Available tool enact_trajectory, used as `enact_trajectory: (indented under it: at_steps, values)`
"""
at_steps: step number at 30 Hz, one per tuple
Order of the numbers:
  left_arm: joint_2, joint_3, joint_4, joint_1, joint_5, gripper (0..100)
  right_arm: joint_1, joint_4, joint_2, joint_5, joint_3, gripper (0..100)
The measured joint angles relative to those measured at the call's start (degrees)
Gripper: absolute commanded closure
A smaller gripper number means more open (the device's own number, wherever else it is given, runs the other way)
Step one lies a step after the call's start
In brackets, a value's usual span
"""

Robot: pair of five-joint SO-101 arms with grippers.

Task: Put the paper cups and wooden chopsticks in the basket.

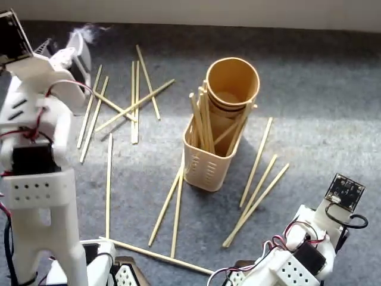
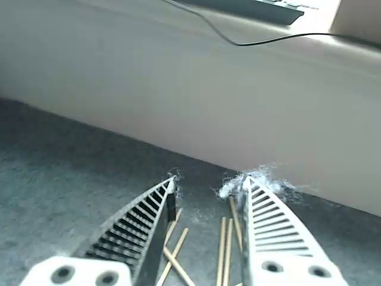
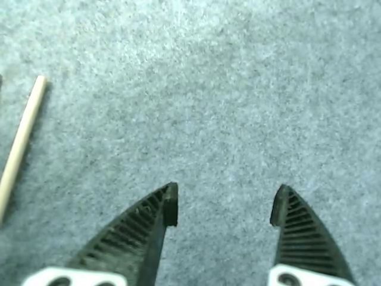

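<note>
The basket (image 1: 205, 170) stands mid-table, paper cups (image 1: 232, 83) and some chopsticks (image 1: 201, 119) upright inside; loose chopsticks (image 1: 257, 156) ring it. The left arm (image 1: 36, 137) sits by the far edge at the wall (image 2: 178, 89), jaws spread, empty. The right arm (image 1: 309, 253), near corner, jaws spread over open table (image 3: 238, 89).

Seen from the high camera, fixed above the near edge, the whole grey table (image 1: 321, 89) lies steeply below, with the 2 arms rising at that edge. The left wrist camera sits just behind the left gripper (image 2: 209, 182) and faces low across the far left corner to the pale wall (image 2: 178, 89). It shares the loose chopsticks (image 2: 226, 250) there with the high view. The right wrist camera, behind the right gripper (image 3: 226, 193), faces straight down, close over the table.
</note>
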Motion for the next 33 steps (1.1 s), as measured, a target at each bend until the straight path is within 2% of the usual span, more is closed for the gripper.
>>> enact_trajectory:
  at_steps: [8,10,15,22,27,33]
  values:
    - [40.97,-32.26,24.44,-1.93,0.26,80,0.00,0.00,0.00,0.00,0.00,74.3]
    - [50.99,-41.05,28.66,-1.93,0.62,80,0.00,0.00,0.00,0.00,0.00,74.3]
    - [70.51,-60.22,37.19,0.26,6.77,79,0.00,0.00,0.00,0.00,0.00,74.3]
    - [85.10,-79.82,53.63,8.79,7.12,58,0.00,0.00,0.00,0.00,0.00,74.3]
    - [93.27,-85.71,56.79,13.27,-0.18,55,0.00,0.00,0.00,0.00,0.00,74.3]
    - [99.78,-91.69,56.88,12.57,-0.88,55,0.00,0.00,0.00,0.00,0.00,74.3]
